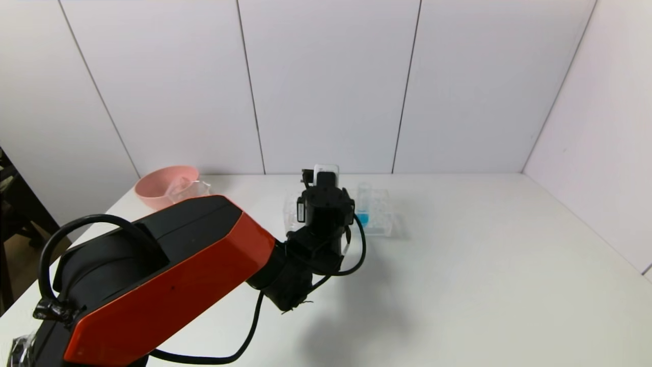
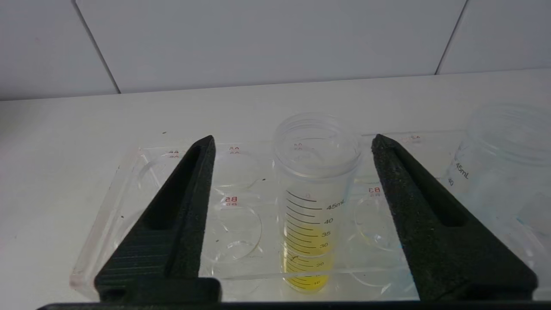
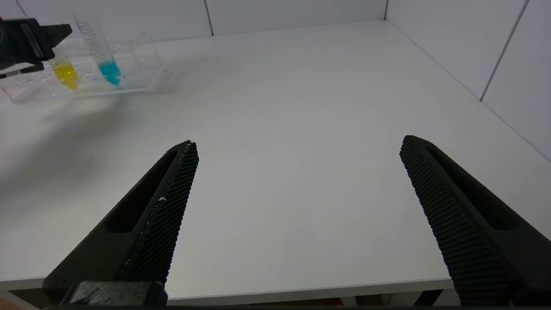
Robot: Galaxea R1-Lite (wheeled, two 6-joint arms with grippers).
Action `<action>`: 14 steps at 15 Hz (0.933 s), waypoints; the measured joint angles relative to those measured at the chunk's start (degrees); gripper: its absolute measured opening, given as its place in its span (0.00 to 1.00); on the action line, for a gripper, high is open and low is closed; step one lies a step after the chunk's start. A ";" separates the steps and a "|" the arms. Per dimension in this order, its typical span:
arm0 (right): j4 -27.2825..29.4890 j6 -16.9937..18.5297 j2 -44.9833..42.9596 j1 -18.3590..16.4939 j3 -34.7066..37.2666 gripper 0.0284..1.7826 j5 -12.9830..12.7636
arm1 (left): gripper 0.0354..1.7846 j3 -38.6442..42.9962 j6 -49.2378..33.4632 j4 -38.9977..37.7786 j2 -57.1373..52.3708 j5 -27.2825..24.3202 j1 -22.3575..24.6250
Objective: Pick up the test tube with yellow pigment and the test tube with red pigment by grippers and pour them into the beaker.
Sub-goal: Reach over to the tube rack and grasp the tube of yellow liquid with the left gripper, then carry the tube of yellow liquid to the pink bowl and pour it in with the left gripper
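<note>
Head view, left to right: pink bowl [image 1: 164,185] at the far left corner of the white table [image 1: 458,275], with a clear glass beaker [image 1: 187,189] touching or just in front of its right side. Then the left arm [image 1: 168,275], orange-red and black, reaching forward from the near left, its left gripper [image 1: 321,176] hovering over the left part of a clear plastic rack [image 1: 379,216] near the back wall. Just right of the gripper, a tube with blue liquid [image 1: 362,209] upright in the rack.

Left wrist view: jaws spread wide, one finger [image 2: 181,206] on each side of the test tube with yellow pigment [image 2: 311,202], not touching it; tube upright in a rack hole, yellow liquid at its tip.

Right wrist view: right gripper [image 3: 297,150] well above bare table near the front edge, well apart from the rack, jaws spread wide, holding nothing. Red tube not visible.
</note>
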 joint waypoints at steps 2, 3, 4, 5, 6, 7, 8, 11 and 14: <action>0.00 0.00 -0.01 0.00 0.00 0.96 -0.02 | 0.42 -0.89 0.00 -0.24 0.50 -0.11 0.41; 0.00 0.00 -0.01 0.00 0.00 0.96 0.00 | 0.31 -1.16 0.00 -0.22 0.72 -0.09 0.38; 0.02 0.00 -0.01 0.00 0.00 0.96 -0.02 | 0.26 -1.30 0.00 -0.27 0.85 -0.15 0.44; 0.02 -0.02 0.00 0.00 0.00 0.96 -0.02 | 0.24 -1.35 0.00 -0.29 0.94 -0.15 0.50; 0.00 0.00 -0.01 0.00 0.00 0.96 -0.02 | 0.24 -1.39 0.00 -0.29 0.99 -0.15 0.52; 0.02 0.00 -0.01 0.00 0.00 0.96 -0.02 | 0.24 -1.39 0.02 -0.30 1.02 -0.11 0.55; 0.02 0.00 -0.01 0.00 0.00 0.96 -0.02 | 0.24 -1.44 0.00 -0.29 1.05 -0.06 0.55; 0.02 0.00 -0.01 0.00 0.00 0.96 -0.02 | 0.24 -1.61 0.30 -0.13 0.94 -0.06 0.55; 0.00 -0.02 0.00 0.00 0.00 0.96 -0.02 | 0.24 -2.01 2.24 -0.13 -0.28 -0.04 0.29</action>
